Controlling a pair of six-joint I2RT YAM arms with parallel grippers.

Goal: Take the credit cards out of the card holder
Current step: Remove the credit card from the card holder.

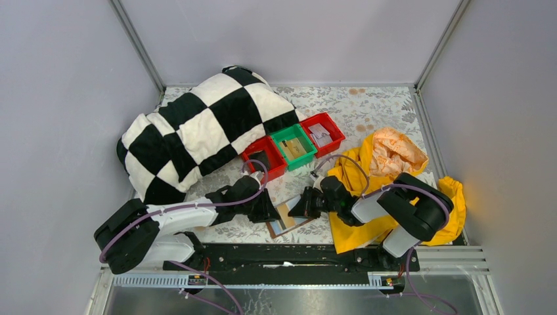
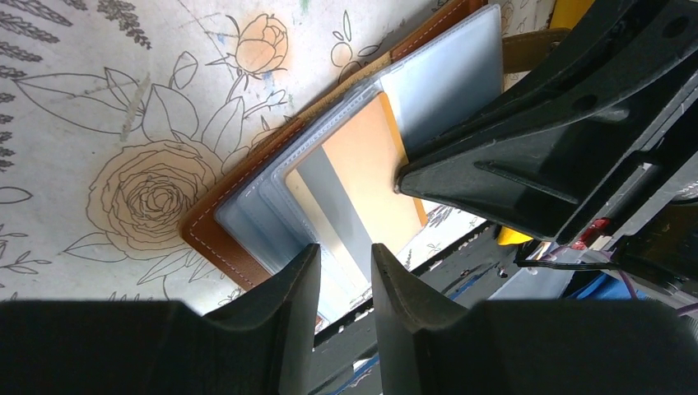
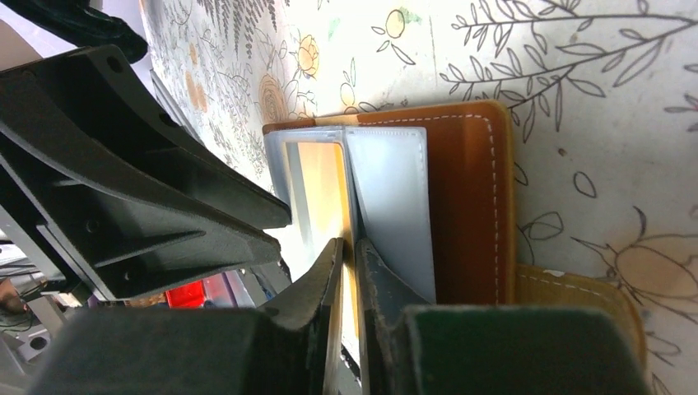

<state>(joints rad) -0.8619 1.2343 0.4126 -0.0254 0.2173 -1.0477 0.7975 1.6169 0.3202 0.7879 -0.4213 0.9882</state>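
The card holder (image 1: 289,226) lies open on the flowered tabletop near the front edge, with a brown stitched border (image 2: 216,226) and pale grey pockets (image 3: 395,206). A tan/gold credit card (image 2: 362,173) with a grey stripe sticks partway out of a pocket. My right gripper (image 3: 349,247) is shut on that card's (image 3: 317,189) edge, one finger above it and one below. My left gripper (image 2: 346,257) hovers at the wallet's near edge, jaws apart with a clear gap and nothing clamped. In the top view both grippers (image 1: 270,211) (image 1: 301,205) meet over the wallet.
A black-and-white checkered cloth (image 1: 203,125) is heaped at the back left. Two red bins (image 1: 263,161) (image 1: 324,131) and a green bin (image 1: 294,146) sit behind the wallet. A yellow garment (image 1: 387,177) lies under my right arm. The black base rail (image 1: 295,256) borders the table's front.
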